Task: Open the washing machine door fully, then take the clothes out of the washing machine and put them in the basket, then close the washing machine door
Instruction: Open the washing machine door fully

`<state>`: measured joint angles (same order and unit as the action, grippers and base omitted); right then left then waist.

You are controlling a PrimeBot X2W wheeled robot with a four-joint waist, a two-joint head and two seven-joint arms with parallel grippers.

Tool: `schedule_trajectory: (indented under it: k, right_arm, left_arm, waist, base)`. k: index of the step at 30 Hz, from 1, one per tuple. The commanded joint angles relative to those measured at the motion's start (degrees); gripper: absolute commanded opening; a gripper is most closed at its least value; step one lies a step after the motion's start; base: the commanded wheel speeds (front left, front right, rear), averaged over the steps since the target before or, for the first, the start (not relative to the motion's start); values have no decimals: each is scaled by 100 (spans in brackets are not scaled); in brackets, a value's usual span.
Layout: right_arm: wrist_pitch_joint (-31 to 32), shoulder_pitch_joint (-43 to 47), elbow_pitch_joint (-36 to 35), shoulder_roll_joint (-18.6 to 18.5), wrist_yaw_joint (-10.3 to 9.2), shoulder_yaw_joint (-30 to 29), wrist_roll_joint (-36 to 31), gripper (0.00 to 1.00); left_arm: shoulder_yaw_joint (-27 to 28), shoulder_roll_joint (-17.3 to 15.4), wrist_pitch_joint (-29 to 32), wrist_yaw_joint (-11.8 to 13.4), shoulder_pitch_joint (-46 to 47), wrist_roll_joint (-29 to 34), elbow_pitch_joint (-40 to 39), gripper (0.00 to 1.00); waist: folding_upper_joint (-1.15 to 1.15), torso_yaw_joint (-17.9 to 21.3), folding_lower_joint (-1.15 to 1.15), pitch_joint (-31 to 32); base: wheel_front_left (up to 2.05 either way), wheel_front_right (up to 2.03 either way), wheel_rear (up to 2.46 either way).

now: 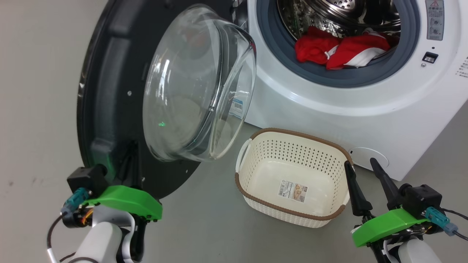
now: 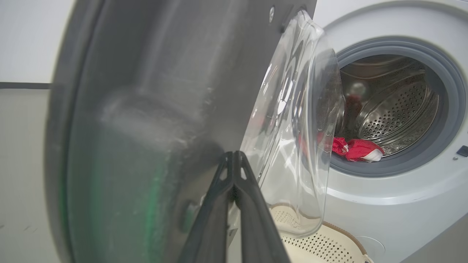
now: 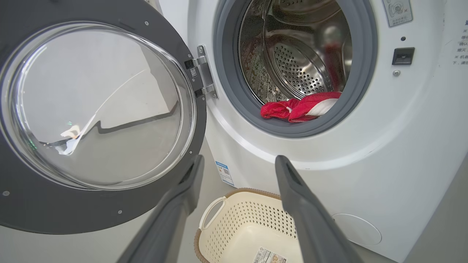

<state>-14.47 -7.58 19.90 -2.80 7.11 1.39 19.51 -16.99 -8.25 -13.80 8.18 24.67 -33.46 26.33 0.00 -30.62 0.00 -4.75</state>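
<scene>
Two long fingers of the left gripper [image 2: 233, 160] are seen pressed together, empty, their tips close against the inner face of the washing machine door [image 1: 109, 91], which is swung wide open. The clothes [image 1: 340, 49] are heaped at the front of the drum [image 1: 303, 18] inside the washing machine [image 1: 329, 109]. The right gripper [image 1: 360, 163] is held with fingers spread, empty, just beside the basket [image 1: 278, 153] set on the floor [image 1: 204, 219] before the machine

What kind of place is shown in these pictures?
Probably a laundry corner or a test room; which one I cannot tell. A white front-loading washing machine stands on a bare grey floor, with red clothes inside and a small basket before it.
</scene>
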Motion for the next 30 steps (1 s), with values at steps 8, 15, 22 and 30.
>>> schedule_trajectory:
  k: [8,15,22,30]
  right_arm:
    - [-52,-196,-168,-8,37,97,-287,100]
    - [-52,-170,-180,-12,37,132,-409,100]
    - [-52,-166,-183,-42,37,171,-437,100]
    - [-52,-169,-163,-124,37,235,-425,100]
  left_arm:
    - [685,-348,-114,111,214,-38,188,0]
    - [1257,-421,-118,73,276,180,224,0]
    - [1618,-421,-119,-16,387,413,332,0]
    - [2041,-383,-119,-173,651,650,569,0]
  waist:
    - [0,-3,0,-195]
    - [0,6,0,-267]
    - [0,3,0,-336]
    - [0,1,0,-495]
  base:
    - [0,0,0]
    - [0,0,0]
    - [0,0,0]
    - [0,0,0]
